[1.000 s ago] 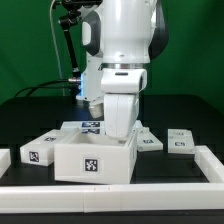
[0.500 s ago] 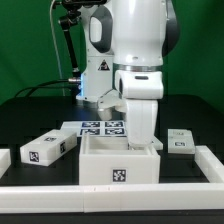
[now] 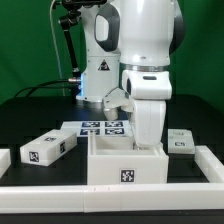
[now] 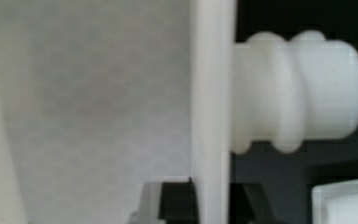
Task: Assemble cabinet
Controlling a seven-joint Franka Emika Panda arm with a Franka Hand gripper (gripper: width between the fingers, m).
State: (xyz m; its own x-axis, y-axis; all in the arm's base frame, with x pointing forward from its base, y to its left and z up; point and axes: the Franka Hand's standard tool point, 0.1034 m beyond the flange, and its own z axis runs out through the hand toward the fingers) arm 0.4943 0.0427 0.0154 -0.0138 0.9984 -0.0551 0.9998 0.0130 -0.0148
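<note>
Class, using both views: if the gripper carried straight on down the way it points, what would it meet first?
The large white boxy plastic cabinet body: the gripper points down at its wall, whose thin edge runs through the wrist view. It probably touches the wall already.

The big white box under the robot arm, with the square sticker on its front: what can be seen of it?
The large white open-topped plastic cabinet box is smooth and thin-walled, with one black-and-white tag on its front. It sits upright on the black table, just behind the long white front rail. The gripper reaches down into it at the exterior view's right and seems to pinch one wall; a ridged white peg juts from that wall's other side.
</note>
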